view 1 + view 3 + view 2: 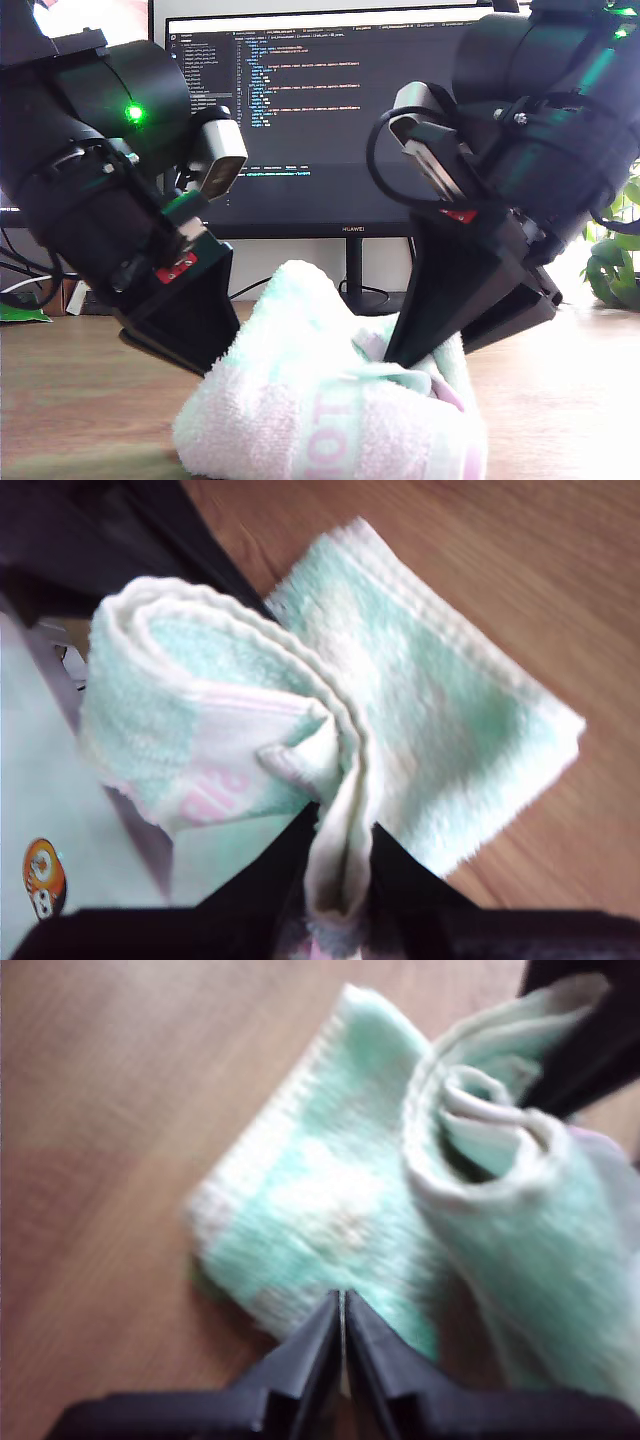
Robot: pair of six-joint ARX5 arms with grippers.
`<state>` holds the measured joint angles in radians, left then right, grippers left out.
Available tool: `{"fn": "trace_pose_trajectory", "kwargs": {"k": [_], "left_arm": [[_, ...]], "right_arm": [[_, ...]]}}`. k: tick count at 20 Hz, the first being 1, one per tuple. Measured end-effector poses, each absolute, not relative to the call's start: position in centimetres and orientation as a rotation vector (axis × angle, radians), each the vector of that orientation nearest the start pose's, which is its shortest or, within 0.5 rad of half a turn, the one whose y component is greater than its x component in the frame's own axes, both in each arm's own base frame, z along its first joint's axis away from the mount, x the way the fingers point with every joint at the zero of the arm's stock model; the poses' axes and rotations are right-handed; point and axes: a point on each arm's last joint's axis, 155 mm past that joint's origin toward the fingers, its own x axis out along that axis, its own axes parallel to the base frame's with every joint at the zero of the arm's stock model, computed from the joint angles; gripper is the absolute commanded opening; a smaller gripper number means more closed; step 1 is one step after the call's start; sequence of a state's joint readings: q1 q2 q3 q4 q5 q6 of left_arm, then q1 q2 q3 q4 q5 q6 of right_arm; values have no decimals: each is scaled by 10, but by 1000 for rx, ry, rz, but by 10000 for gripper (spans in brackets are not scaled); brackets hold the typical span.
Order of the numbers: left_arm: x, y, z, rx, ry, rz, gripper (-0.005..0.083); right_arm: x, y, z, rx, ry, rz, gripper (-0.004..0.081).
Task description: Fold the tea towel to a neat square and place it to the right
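The tea towel (300, 400) is a pale mint and pink bundle on the wooden table (70, 400), partly folded, with pink lettering on its front. In the second wrist view a thick rolled fold of the tea towel (230, 710) is pinched by my second gripper (340, 880), which enters the heap from the exterior view's right (400, 352). My first gripper (342, 1305) is shut, its tips resting at the edge of the flat part of the tea towel (320, 1200). No cloth shows between its fingers. It stands at the exterior view's left (205, 365).
A monitor (300, 100) with code stands behind the arms, its stand (355, 270) just beyond the towel. A green plant (615, 260) is at the exterior view's right edge. Cables and small items (30, 290) lie at the exterior view's left.
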<state>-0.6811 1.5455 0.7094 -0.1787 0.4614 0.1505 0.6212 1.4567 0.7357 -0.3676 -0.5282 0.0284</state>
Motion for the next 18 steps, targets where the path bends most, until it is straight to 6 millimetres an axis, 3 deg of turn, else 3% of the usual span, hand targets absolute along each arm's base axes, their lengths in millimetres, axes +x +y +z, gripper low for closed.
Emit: {"fn": "trace_pose_trajectory", "kwargs": {"k": [5, 12, 18], "left_arm": [[209, -283, 13, 225, 1043, -1144, -20], [180, -290, 11, 229, 1103, -1230, -20], [182, -290, 10, 262, 1083, -1231, -20]], "right_arm": [[220, 271, 68, -27, 1096, 1026, -13], [221, 263, 61, -71, 1114, 988, -13], [216, 255, 54, -94, 1153, 965, -13]]}}
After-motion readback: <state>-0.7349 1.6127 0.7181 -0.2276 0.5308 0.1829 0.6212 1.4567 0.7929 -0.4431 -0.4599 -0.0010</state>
